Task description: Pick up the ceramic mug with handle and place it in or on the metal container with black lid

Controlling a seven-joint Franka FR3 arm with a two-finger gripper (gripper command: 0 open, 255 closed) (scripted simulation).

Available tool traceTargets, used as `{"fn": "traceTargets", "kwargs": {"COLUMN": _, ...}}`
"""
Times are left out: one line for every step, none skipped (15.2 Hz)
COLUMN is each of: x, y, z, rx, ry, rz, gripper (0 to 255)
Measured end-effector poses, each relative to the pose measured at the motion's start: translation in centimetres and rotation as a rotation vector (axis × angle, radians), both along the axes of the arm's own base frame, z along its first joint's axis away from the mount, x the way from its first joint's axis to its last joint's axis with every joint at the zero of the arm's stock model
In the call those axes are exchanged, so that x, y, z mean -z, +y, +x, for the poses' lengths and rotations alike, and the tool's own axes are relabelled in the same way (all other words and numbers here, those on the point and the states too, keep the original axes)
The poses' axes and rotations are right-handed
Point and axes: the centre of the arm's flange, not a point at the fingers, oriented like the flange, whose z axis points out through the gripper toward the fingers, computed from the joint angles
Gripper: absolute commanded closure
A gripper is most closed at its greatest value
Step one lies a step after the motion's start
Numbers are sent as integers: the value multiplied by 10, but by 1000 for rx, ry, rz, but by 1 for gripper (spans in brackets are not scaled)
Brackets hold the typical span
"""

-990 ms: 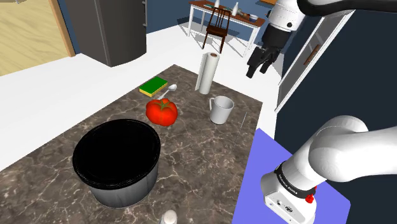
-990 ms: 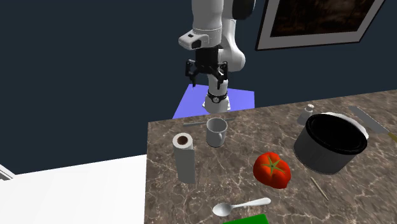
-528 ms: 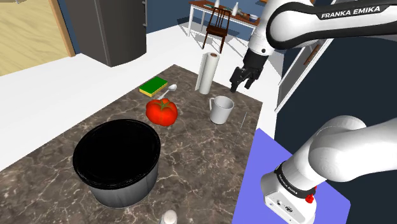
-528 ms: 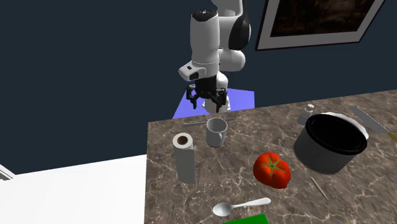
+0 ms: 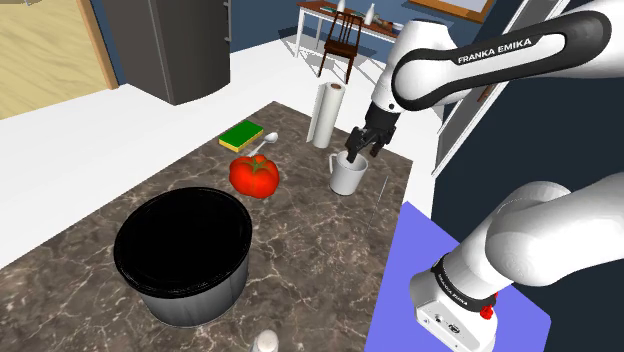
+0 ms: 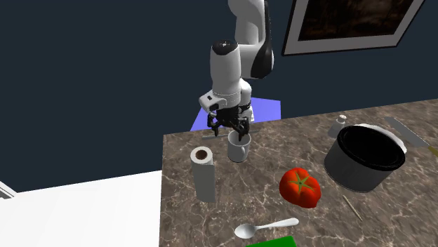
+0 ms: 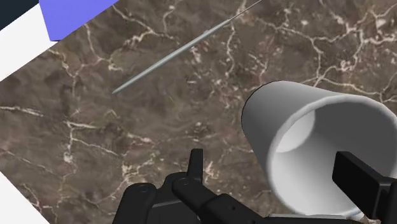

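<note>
A white mug (image 5: 347, 176) with a small handle stands upright on the dark marble counter (image 5: 310, 250), near the paper roll. My black gripper (image 5: 358, 148) hangs open right over its rim. In the second exterior view the gripper (image 6: 230, 126) sits just above the mug (image 6: 238, 147). In the wrist view the gripper (image 7: 271, 162) straddles the mug (image 7: 299, 121): one finger is outside its wall, the other over its opening, and neither touches it. The grey metal pot (image 5: 190, 305) with a black lid stands closed at the counter's near end, also seen as the pot (image 6: 347, 172).
A red tomato (image 5: 254, 176) lies between mug and pot. A paper towel roll (image 5: 325, 115), a spoon (image 5: 262, 143) and a green sponge (image 5: 241, 136) sit at the far end. A thin metal rod (image 7: 184, 48) lies beside the mug. A small shaker (image 5: 265, 343) stands by the pot.
The arm has swung down and toward the mug. The gripper dropped from high above the counter's edge to just over the mug's rim, with its fingers still apart.
</note>
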Motion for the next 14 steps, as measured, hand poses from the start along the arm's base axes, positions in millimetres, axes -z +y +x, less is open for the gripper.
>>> {"fn": "traceTargets", "kwargs": {"x": 5, "y": 2, "z": 0, "rx": 0, "ry": 0, "rz": 0, "gripper": 0}}
{"fn": "traceTargets", "kwargs": {"x": 11, "y": 2, "z": 0, "rx": 0, "ry": 0, "rz": 0, "gripper": 0}}
{"fn": "traceTargets", "kwargs": {"x": 16, "y": 3, "z": 0, "rx": 0, "ry": 0, "rz": 0, "gripper": 0}}
{"fn": "traceTargets", "kwargs": {"x": 20, "y": 3, "z": 0, "rx": 0, "ry": 0, "rz": 0, "gripper": 0}}
{"fn": "traceTargets", "kwargs": {"x": 22, "y": 3, "z": 0, "rx": 1, "ry": 0, "rz": 0, "gripper": 0}}
{"fn": "traceTargets", "kwargs": {"x": 23, "y": 3, "z": 0, "rx": 1, "ry": 0, "rz": 0, "gripper": 0}}
{"fn": "traceTargets", "kwargs": {"x": 23, "y": 3, "z": 0, "rx": 1, "ry": 0, "rz": 0, "gripper": 0}}
{"fn": "traceTargets", "kwargs": {"x": 23, "y": 3, "z": 0, "rx": 1, "ry": -1, "rz": 0, "gripper": 0}}
{"fn": "traceTargets", "kwargs": {"x": 24, "y": 3, "z": 0, "rx": 1, "ry": -1, "rz": 0, "gripper": 0}}
{"fn": "traceTargets", "kwargs": {"x": 24, "y": 3, "z": 0, "rx": 1, "ry": -1, "rz": 0, "gripper": 0}}
{"fn": "traceTargets", "kwargs": {"x": 24, "y": 3, "z": 0, "rx": 1, "ry": -1, "rz": 0, "gripper": 255}}
{"fn": "traceTargets", "kwargs": {"x": 24, "y": 3, "z": 0, "rx": 1, "ry": -1, "rz": 0, "gripper": 255}}
{"fn": "traceTargets", "kwargs": {"x": 24, "y": 3, "z": 0, "rx": 1, "ry": -1, "rz": 0, "gripper": 255}}
{"fn": "traceTargets", "kwargs": {"x": 24, "y": 3, "z": 0, "rx": 1, "ry": -1, "rz": 0, "gripper": 255}}
